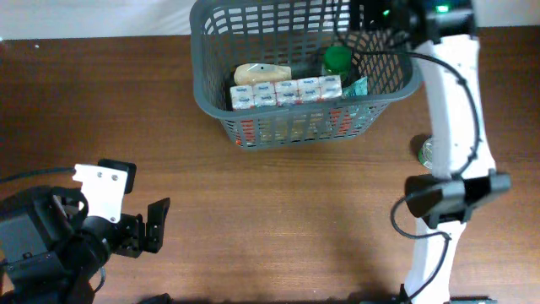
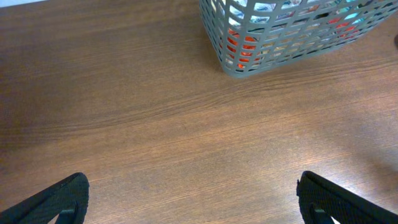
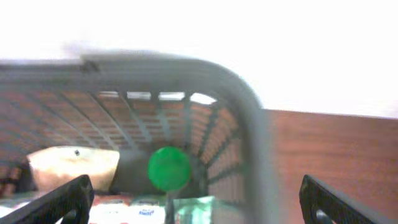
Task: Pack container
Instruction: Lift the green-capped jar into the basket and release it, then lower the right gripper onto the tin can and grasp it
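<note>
The container (image 1: 295,128), a dark grey lattice basket, stands at the back middle of the table. In it lie a tan pack (image 1: 261,73), a row of white boxes (image 1: 285,91), a green-capped bottle (image 1: 337,57) and a teal packet (image 1: 356,87). My right gripper (image 1: 381,19) hovers open over the container's far right corner. Its view looks down on the rim (image 3: 249,118) and the green cap (image 3: 168,168), with nothing held between the fingers (image 3: 68,199). My left gripper (image 1: 153,226) is open and empty at the near left, high over bare wood (image 2: 193,199), well short of the container (image 2: 280,37).
A small shiny object (image 1: 425,152) sits on the table right of the container, mostly hidden behind the right arm (image 1: 456,101). The table's back edge runs just behind the container. Brown wood stretches between the left gripper and the container.
</note>
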Action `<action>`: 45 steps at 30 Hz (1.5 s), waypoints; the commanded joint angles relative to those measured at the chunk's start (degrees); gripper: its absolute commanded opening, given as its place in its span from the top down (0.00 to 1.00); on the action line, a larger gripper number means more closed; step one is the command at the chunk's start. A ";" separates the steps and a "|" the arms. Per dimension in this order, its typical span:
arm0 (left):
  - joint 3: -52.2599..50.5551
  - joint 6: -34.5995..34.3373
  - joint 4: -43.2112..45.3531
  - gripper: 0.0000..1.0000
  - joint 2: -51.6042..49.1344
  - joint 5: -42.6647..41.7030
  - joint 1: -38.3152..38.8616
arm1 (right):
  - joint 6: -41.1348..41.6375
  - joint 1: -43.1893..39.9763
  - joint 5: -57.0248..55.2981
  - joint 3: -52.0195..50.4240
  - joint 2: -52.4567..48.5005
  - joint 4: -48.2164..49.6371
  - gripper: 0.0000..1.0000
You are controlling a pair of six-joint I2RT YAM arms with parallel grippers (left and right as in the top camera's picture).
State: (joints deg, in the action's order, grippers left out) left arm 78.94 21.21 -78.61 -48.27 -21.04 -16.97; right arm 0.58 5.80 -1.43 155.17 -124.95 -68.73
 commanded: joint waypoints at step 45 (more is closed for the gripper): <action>-0.20 -0.15 -0.07 0.01 0.02 0.02 -0.31 | 3.04 -25.68 3.91 -86.12 25.92 29.22 0.01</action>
State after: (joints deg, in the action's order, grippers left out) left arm 78.94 21.21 -78.61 -48.25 -21.02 -16.97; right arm 3.03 -20.21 2.28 71.79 -100.22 -40.34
